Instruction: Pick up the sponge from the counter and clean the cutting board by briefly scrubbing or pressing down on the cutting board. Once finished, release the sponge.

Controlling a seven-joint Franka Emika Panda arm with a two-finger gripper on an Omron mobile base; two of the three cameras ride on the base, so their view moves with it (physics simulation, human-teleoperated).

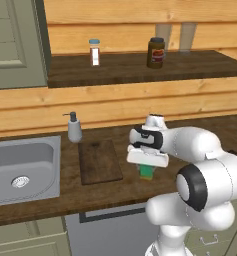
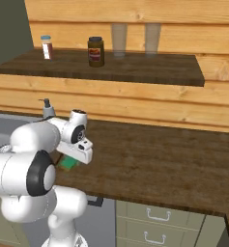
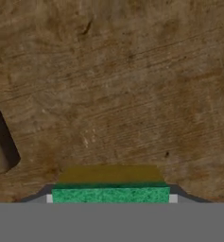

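**Where my three eyes look**

Two of my cameras sit behind me and look forward and down. The left one sees my arm (image 1: 200, 175) low on its right, with the counter (image 1: 110, 192), the sink (image 1: 22, 170) and the cutting board (image 1: 99, 161) past it. The right one sees my arm low on its left. Both share the counter and the shelf (image 2: 135, 70) with jars. My hand camera looks at the counter from very close, with the sponge (image 3: 110, 194) at its bottom.
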